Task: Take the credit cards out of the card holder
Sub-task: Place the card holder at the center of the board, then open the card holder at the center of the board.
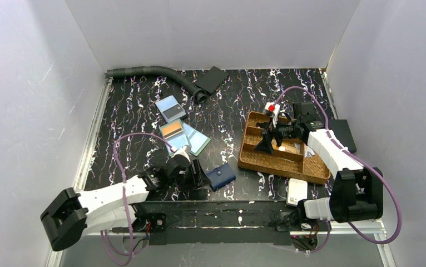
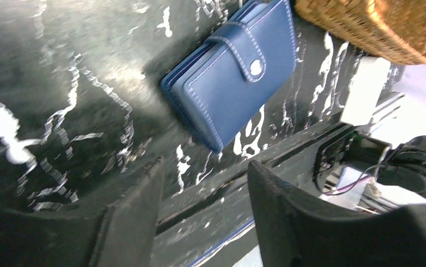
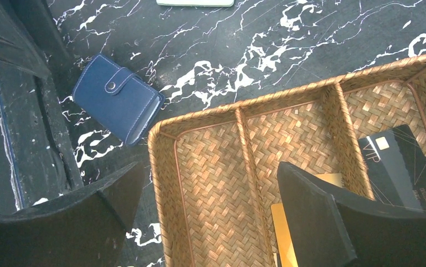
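Observation:
The card holder [image 1: 222, 176], a navy wallet, lies closed with its snap strap fastened near the table's front edge. It also shows in the left wrist view [image 2: 233, 72] and the right wrist view [image 3: 119, 103]. My left gripper [image 1: 201, 177] is open and empty just left of it, not touching; in its own view [image 2: 205, 167] the wallet lies ahead of the fingers. A blue-grey card [image 1: 170, 108], an orange card [image 1: 172, 130] and a pale teal card [image 1: 195, 140] lie loose on the table behind. My right gripper [image 1: 265, 144] hovers open and empty over the woven tray [image 3: 161, 150].
The brown woven tray [image 1: 316, 173] holds a black card [image 3: 400, 161] and a gold card [image 3: 283, 228]. A white box [image 1: 297, 191] lies in front of the tray. A grey hose [image 1: 155, 72] and a flat black rectangle [image 1: 211, 79] lie at the back. White walls surround the table.

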Robot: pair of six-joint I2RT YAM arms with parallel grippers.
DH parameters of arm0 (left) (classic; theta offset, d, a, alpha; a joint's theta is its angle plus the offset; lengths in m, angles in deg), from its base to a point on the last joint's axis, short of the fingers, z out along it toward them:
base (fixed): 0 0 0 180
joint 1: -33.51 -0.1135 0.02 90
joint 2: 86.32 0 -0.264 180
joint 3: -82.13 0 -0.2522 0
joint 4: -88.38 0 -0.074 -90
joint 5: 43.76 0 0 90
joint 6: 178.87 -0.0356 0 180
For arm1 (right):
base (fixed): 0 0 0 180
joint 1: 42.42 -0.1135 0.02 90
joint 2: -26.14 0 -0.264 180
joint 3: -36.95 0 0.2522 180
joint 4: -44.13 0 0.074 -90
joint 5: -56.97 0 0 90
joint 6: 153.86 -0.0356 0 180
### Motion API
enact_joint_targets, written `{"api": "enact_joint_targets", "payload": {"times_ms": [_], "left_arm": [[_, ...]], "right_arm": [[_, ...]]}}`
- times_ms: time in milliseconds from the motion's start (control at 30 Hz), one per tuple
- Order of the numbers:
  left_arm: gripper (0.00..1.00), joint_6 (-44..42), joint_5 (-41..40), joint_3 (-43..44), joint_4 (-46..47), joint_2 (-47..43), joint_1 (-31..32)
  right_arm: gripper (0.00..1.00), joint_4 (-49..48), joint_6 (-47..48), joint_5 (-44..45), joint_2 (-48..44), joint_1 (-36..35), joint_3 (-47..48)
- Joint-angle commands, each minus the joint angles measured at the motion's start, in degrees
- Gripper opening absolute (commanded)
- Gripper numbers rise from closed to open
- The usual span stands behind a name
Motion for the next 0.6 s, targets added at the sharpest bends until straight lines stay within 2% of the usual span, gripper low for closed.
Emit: {"api": "enact_joint_targets", "payload": {"times_ms": [0, 133, 267, 433, 567], "left_arm": [[0.65, -11.77, -4.47, 8.07, -20.40, -7.98, 0.31], [0.79, -28.96, -1.41, 14.62, -24.66, -7.11, 0.21], [0.79, -43.81, 1.76, 21.55, -24.34, 2.00, 0.22], [0.74, -50.91, -2.53, 26.14, -18.01, 12.03, 0.25], [0.64, -49.53, -2.81, 28.69, -13.65, 18.53, 0.52]], "right_arm": [[0.98, 0.66, 1.56, -2.15, 0.40, 0.13, 1.22], [0.98, 1.09, 2.09, -2.60, 0.64, 0.14, 1.31], [0.98, 1.29, 2.44, -2.64, 0.66, 0.14, 1.22], [0.98, 1.36, 2.72, -1.76, 0.48, 0.14, 1.05], [0.98, 1.42, 2.82, -1.46, 0.61, 0.14, 1.13]]}}
